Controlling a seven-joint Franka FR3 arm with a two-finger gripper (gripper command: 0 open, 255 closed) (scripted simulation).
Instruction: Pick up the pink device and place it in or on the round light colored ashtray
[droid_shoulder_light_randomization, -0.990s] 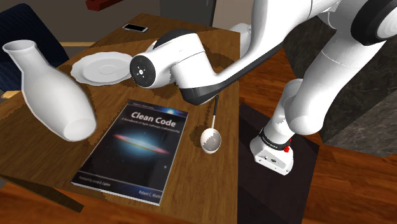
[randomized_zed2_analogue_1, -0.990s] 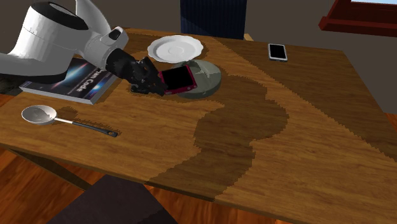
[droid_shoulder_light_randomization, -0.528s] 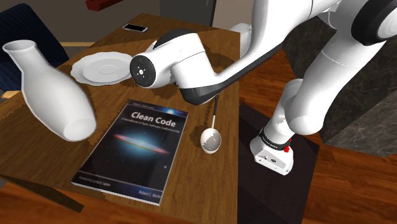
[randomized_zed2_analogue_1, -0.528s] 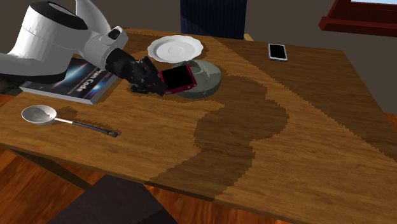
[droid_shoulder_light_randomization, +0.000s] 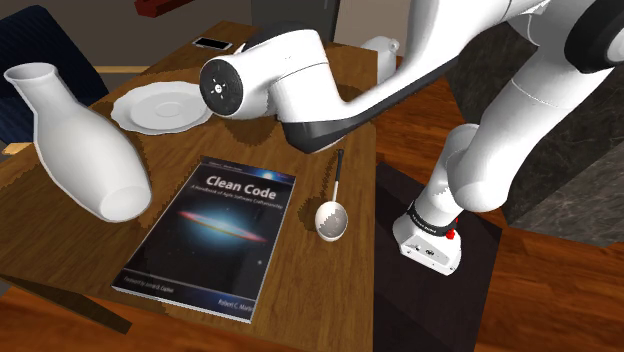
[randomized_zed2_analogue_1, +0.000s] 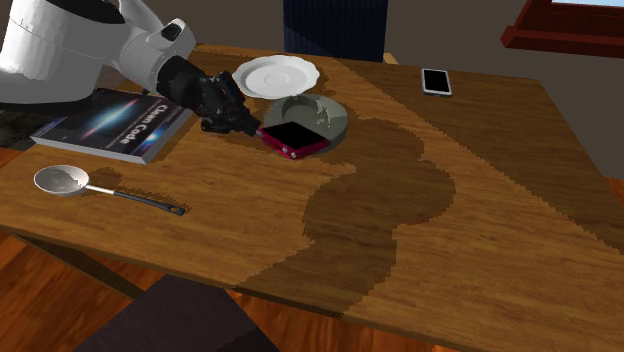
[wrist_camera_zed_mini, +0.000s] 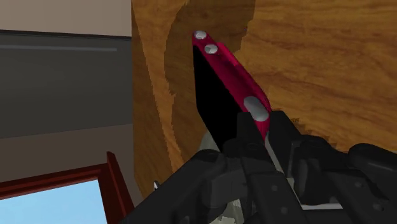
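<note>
Wood table (randomized_zed2_analogue_1: 480, 180) — white arm (droid_shoulder_light_randomization: 300, 90) reaches over it. White vase (droid_shoulder_light_randomization: 85, 150) beside book (droid_shoulder_light_randomization: 215, 235). White plate (randomized_zed2_analogue_1: 275, 75) is just beside the grey ashtray (randomized_zed2_analogue_1: 330, 115). Pink device (randomized_zed2_analogue_1: 293, 138) (black screen up) lies nearly flat on the ashtray's rim, overhanging toward the gripper (randomized_zed2_analogue_1: 245, 122) at its near end — clamped or loose, can't tell. Spoon (droid_shoulder_light_randomization: 330, 215) near book.

Pink device (randomized_zed2_analogue_1: 293, 137): thin slab, magenta casing, black screen upward, nearly level, overlapping the near rim of the round ashtray (randomized_zed2_analogue_1: 335, 118); ashtray shallow, grey-green, upright on the table (randomized_zed2_analogue_1: 480, 200), toward its far edge in the second exterior view.
</note>
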